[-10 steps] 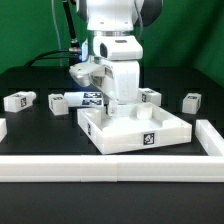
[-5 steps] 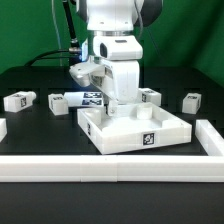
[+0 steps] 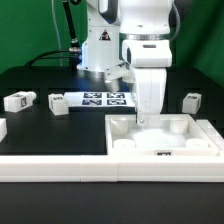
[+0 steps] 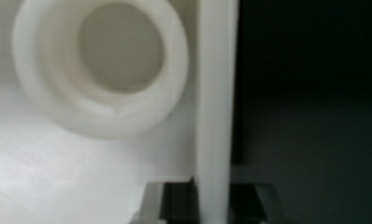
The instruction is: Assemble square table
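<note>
Square-table assembly, one moment. The square table top (image 3: 160,135) lies flat on the black bench (image 3: 50,135), nearer the camera than the marker board (image 3: 103,98) and towards the exterior view's right of it, with its near side along the long white bar (image 3: 60,168). The claw (image 3: 141,120) points straight down at the top's rear rim, on the side closest to the marker board. In the wrist view the raised rim (image 4: 218,90) runs between the two dark fingers (image 4: 172,203), one on each face, so the claw (image 4: 215,200) is closed on the table top (image 4: 41,170); a round corner hole (image 4: 108,60) sits just beside the rim. Three loose legs rest on the bench: the first leg (image 3: 58,105) just beside the marker board on the exterior view's left, the second leg (image 3: 20,101) farther out on that side, and the third leg (image 3: 191,101) well apart on the right
</note>
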Controlling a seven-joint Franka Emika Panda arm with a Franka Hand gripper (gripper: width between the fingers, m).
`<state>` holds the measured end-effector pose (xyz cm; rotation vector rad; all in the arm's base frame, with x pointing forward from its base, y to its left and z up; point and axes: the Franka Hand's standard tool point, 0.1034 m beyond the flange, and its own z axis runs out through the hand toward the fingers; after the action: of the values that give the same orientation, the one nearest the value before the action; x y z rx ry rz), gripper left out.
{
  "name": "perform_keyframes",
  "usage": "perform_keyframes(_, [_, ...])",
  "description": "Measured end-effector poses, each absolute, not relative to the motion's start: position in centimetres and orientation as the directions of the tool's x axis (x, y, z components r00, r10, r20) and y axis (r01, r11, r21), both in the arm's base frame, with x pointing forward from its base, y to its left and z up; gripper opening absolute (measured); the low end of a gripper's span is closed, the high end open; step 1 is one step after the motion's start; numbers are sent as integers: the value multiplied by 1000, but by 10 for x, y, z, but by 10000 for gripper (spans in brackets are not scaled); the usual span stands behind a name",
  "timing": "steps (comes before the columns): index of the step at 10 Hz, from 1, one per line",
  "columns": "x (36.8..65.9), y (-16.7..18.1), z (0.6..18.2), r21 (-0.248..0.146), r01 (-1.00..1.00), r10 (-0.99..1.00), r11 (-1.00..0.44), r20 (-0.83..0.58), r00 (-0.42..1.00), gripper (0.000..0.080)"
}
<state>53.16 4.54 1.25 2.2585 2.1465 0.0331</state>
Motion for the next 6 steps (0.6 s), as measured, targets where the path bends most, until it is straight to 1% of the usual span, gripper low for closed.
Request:
perform_keyframes(1, [539, 45, 13, 21, 995, 995, -101, -13, 101, 58])
perform_keyframes(2, [538, 45, 13, -9, 993, 992, -120, -29, 119, 58])
perform_keyframes(3, [538, 45, 13, -28, 990, 990, -135, -39, 134, 60])
perform_keyframes(6, [537, 45, 12, -31, 991, 991, -131, -39, 129, 72])
